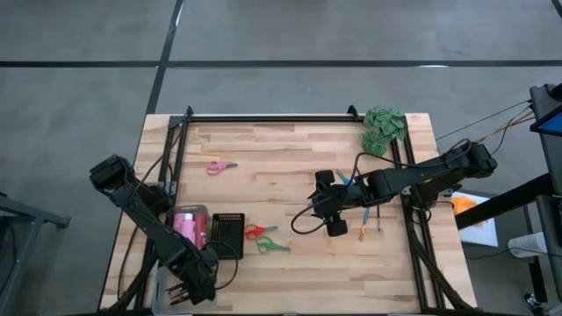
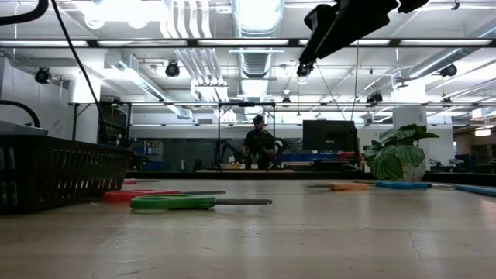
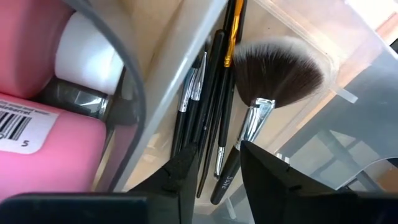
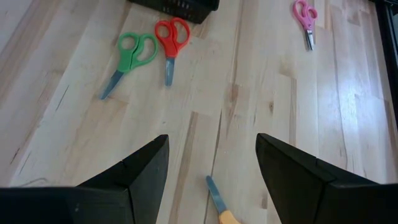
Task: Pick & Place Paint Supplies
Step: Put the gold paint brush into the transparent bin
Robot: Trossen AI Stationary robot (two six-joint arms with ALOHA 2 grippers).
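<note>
- Left hand (image 3: 214,171) over clear bin (image 1: 167,285) at table (image 1: 290,263) front-left corner, fingers parted a little, gripping nothing
- Below it in bin: dark-handled brushes (image 3: 208,93) and a fan brush (image 3: 277,68), lying loose
- Pink paint bottles (image 1: 186,225) in bin, just beside black basket (image 1: 228,233)
- Right hand (image 4: 211,168) raised above table right of black basket, fingers wide apart, empty
- Red scissors (image 1: 255,232) and green scissors (image 1: 272,246) just right of black basket; pink scissors (image 1: 221,166) behind it; orange scissors (image 1: 361,230) and blue brush (image 1: 379,219) farther right
</note>
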